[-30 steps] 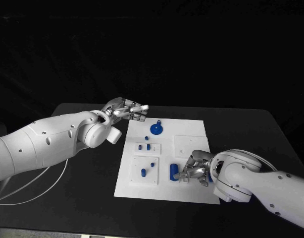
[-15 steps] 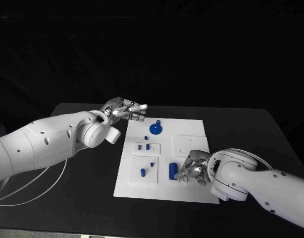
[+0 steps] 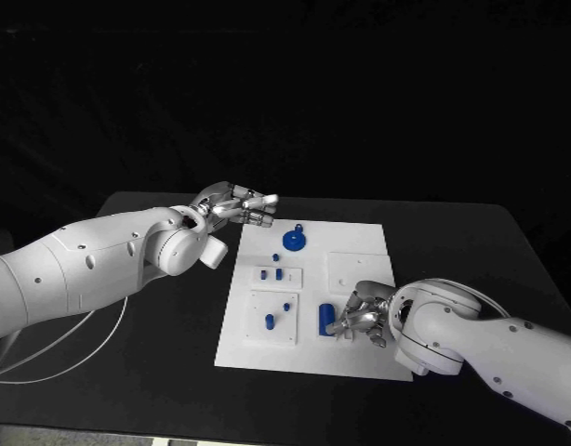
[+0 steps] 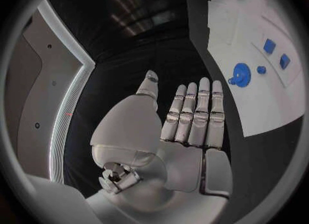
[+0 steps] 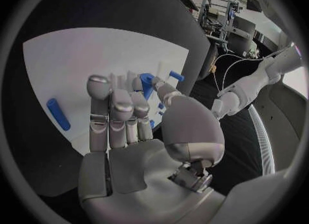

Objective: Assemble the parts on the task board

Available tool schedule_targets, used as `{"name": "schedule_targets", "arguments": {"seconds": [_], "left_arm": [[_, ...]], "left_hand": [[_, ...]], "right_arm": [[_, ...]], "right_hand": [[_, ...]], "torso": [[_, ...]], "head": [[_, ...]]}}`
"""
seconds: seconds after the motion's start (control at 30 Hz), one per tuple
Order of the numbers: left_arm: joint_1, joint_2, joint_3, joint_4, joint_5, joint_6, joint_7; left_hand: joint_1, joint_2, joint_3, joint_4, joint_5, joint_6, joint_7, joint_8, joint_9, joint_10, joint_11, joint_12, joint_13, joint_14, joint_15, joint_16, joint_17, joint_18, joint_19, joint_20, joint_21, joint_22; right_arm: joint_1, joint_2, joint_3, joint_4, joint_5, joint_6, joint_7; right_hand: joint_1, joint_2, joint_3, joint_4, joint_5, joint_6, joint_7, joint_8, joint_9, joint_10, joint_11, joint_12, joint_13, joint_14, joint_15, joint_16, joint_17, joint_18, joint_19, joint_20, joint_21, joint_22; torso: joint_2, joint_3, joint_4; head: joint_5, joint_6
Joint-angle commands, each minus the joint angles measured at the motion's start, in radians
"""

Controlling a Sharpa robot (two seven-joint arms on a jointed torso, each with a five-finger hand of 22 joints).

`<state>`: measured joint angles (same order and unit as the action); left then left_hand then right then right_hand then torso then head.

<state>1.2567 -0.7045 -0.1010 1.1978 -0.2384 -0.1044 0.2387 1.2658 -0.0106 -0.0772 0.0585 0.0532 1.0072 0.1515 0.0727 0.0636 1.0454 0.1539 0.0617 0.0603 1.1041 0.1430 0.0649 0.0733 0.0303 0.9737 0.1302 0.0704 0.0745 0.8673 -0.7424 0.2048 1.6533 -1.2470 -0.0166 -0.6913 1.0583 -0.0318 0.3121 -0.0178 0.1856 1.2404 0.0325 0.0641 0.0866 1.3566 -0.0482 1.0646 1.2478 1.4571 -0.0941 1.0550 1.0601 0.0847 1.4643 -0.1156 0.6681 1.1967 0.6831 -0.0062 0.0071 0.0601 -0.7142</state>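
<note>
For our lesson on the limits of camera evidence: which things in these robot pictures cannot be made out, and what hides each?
- Head view: whether the right hand touches the upright blue part; its fingers crowd against it.
- Right wrist view: the part's base, behind the fingers.
- Head view: shapes of the small parts on the task board; too small.
- Left wrist view: the board's far side, cut off by the circle's rim.

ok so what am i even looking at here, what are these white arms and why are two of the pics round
It is a robot with two white arms, each ending in a silver hand. The square picture comes from a camera on its head, looking down at a black table. The round ones come from fisheye cameras at each wrist. The white plate is the task board, with small blue parts on it, such as a round blue part and a blue cylinder. The left hand hangs open at the board's far corner, holding nothing. The right hand sits by the cylinder; whether its fingers grip anything is unclear.
</note>
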Motion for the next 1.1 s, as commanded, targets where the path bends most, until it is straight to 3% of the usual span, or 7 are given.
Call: {"name": "schedule_targets", "arguments": {"seconds": [0.03,0.1,0.3,0.5,0.63,0.93,1.1], "left_arm": [[0.001,0.002,0.001,0.0,0.008,0.019,0.001],[0.0,0.002,0.001,0.0,0.008,0.019,0.001],[0.0,0.004,0.001,0.0,0.008,0.02,0.002],[0.0,0.004,0.001,0.0,0.008,0.021,0.002],[0.0,0.004,0.001,0.0,0.007,0.021,0.002],[0.0,0.006,0.001,-0.009,0.002,0.02,0.006],[0.001,0.005,0.0,-0.015,-0.002,0.019,0.008]], "left_hand": [[-0.008,0.003,0.002,0.005,-0.001,-0.002,0.001,0.001,0.0,-0.006,0.002,-0.001,0.002,-0.007,0.001,-0.003,0.001,0.012,-0.001,0.0,0.004,-0.001],[-0.008,0.003,0.002,0.005,-0.001,-0.002,0.001,0.001,0.0,-0.006,0.002,-0.001,0.002,-0.007,0.001,-0.003,0.001,0.012,-0.001,0.0,0.004,-0.001],[-0.007,0.005,0.002,0.004,-0.001,-0.002,0.001,0.002,0.0,-0.006,0.002,-0.001,0.002,-0.006,0.001,-0.003,0.001,0.013,-0.001,0.0,0.004,-0.001],[-0.006,0.005,0.001,0.002,-0.001,-0.002,0.001,0.001,0.0,-0.006,0.002,-0.001,0.002,-0.007,0.001,-0.003,0.001,0.013,-0.001,0.0,0.004,-0.001],[-0.003,0.01,0.0,-0.002,0.0,-0.001,0.001,0.002,0.0,-0.005,0.002,-0.001,0.002,-0.005,0.001,-0.003,0.001,0.013,0.0,0.0,0.004,0.0],[-0.002,0.007,-0.003,-0.007,-0.002,-0.001,0.001,0.002,0.0,-0.005,0.002,-0.001,0.001,-0.006,0.001,-0.003,0.001,0.012,-0.001,0.0,0.004,-0.001],[-0.002,0.006,-0.004,-0.008,-0.002,-0.001,0.001,0.002,0.0,-0.005,0.002,-0.001,0.001,-0.005,0.001,-0.002,0.001,0.012,0.0,0.0,0.004,0.0]], "right_arm": [[-0.002,0.002,0.001,-0.006,-0.003,0.024,0.017],[-0.003,0.002,0.001,-0.009,-0.001,0.033,0.019],[-0.005,0.005,0.0,-0.013,0.004,0.046,0.024],[-0.009,0.01,-0.001,-0.018,-0.014,0.048,0.026],[-0.01,0.012,-0.002,-0.02,-0.027,0.05,0.025],[-0.013,0.014,-0.002,-0.025,-0.036,0.05,0.021],[-0.013,0.015,-0.002,-0.027,-0.029,0.049,0.025]], "right_hand": [[-0.002,-0.002,0.0,-0.007,0.011,0.005,0.001,0.0,-0.002,0.005,0.0,-0.001,0.0,-0.001,-0.005,0.001,-0.001,-0.016,0.05,-0.005,0.002,-0.001],[0.003,-0.002,0.001,-0.018,0.05,0.005,0.0,0.0,-0.002,0.005,0.0,-0.001,0.0,-0.001,-0.005,0.001,-0.001,-0.016,0.051,-0.006,0.001,-0.001],[-0.011,-0.005,-0.018,-0.025,0.048,0.006,0.0,0.0,-0.002,0.005,0.001,-0.002,0.001,-0.002,-0.005,0.001,-0.002,-0.016,0.05,-0.005,0.0,-0.001],[0.009,0.011,-0.06,-0.038,0.04,0.009,0.0,0.0,-0.003,0.007,0.0,-0.002,0.002,-0.001,-0.004,0.002,-0.002,-0.017,0.05,-0.005,0.001,0.001],[0.033,0.026,-0.044,-0.073,-0.002,0.011,-0.002,0.0,-0.003,0.008,-0.001,-0.001,0.002,-0.001,-0.005,0.002,-0.003,-0.018,0.05,-0.005,0.001,0.001],[0.021,0.024,-0.068,-0.067,-0.071,0.017,-0.003,0.0,-0.003,0.011,-0.001,0.003,0.004,-0.001,-0.004,0.004,-0.002,-0.019,0.051,-0.005,0.003,0.003],[0.018,0.066,-0.045,-0.051,-0.137,0.016,-0.004,-0.001,-0.005,0.012,-0.003,0.002,0.004,-0.002,-0.006,0.004,-0.002,-0.021,0.051,-0.007,0.003,0.003]], "torso": [[0.0,0.0002,-0.0004],[0.0,-0.0003,-0.0007],[0.0,-0.0005,-0.0011],[0.0,-0.0001,0.0001],[0.0,-0.0006,-0.0007],[-0.001,-0.0002,-0.0012],[-0.001,-0.0001,-0.0012]], "head": [[0.0,-0.001],[0.0,-0.001],[0.0,-0.001],[-0.002,0.001],[-0.002,-0.001],[-0.003,-0.001],[-0.003,0.0]]}}
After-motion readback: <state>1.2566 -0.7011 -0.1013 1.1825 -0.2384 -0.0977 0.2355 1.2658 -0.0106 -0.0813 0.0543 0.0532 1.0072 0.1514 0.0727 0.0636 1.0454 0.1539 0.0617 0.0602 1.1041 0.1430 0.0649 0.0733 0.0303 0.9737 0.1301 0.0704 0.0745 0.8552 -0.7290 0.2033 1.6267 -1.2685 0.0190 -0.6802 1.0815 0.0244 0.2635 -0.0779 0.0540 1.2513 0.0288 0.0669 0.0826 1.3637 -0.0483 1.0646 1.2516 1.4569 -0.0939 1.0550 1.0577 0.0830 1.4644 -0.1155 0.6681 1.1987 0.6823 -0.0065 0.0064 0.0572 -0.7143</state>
